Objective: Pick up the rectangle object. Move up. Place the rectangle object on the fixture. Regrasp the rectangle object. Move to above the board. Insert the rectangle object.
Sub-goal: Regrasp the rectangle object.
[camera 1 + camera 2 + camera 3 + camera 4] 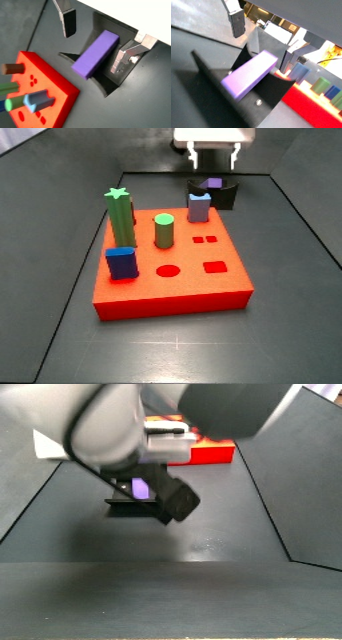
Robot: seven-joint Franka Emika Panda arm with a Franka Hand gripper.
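Bar (97,54): purple, square-section; lies tilted in the fixture (100,82), leaning against its walls, one end up. The bracket props it so it can be taken again at a better angle. In a side view the bar (214,184) shows only as a small purple patch at the floor's far edge, behind the board (171,278).

Gripper (100,40): directly above the fixture, fingers (68,22) spread wide, one on each side of the bar, touching nothing. Judged to be the regrasp step, release done, new grip not yet taken.

Board: red-orange; carries a green star post (120,218), green cylinder (163,230), blue block (122,263) and lavender peg (199,206); square holes near its right edge are free.
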